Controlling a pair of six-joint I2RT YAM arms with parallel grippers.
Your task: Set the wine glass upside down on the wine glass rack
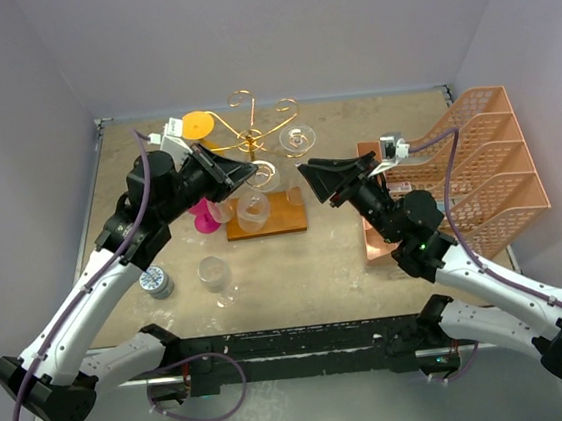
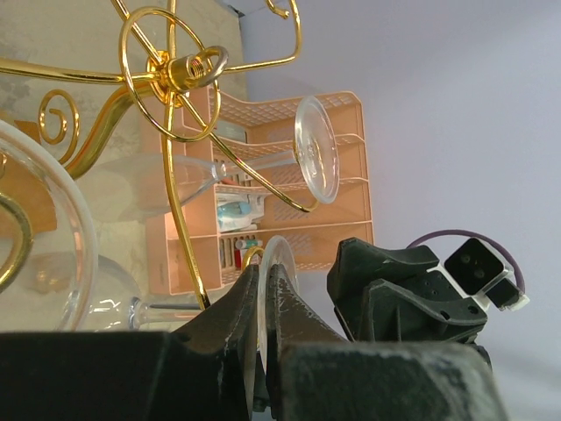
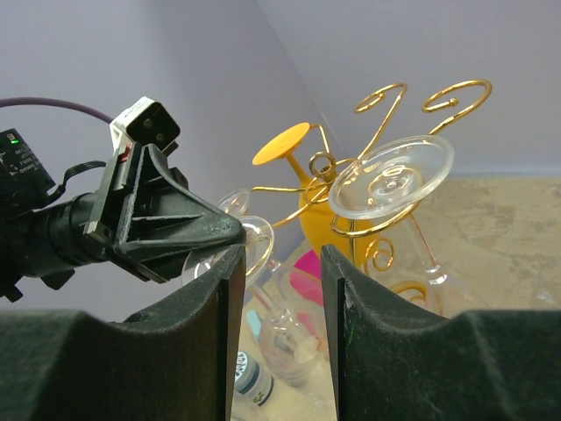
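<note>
The gold wire wine glass rack (image 1: 250,133) stands on its brown wooden base (image 1: 279,214) at the back middle. My left gripper (image 1: 248,173) is shut on the foot of a clear wine glass (image 1: 253,211), which hangs bowl down over the base, beside a rack arm. In the left wrist view the jaws (image 2: 263,276) pinch the foot's disc (image 2: 282,256) next to a gold arm (image 2: 188,254). Another clear glass (image 1: 297,138) hangs upside down on the rack's right arm. My right gripper (image 1: 309,173) is open and empty, just right of the rack, facing the left gripper (image 3: 180,230).
A salmon-pink tiered organizer (image 1: 477,165) stands at the right. An orange glass (image 1: 197,127) hangs on the rack's back left arm, and a pink glass (image 1: 201,219) is left of the rack. A clear glass (image 1: 215,276) and a small can (image 1: 156,281) stand at the front left.
</note>
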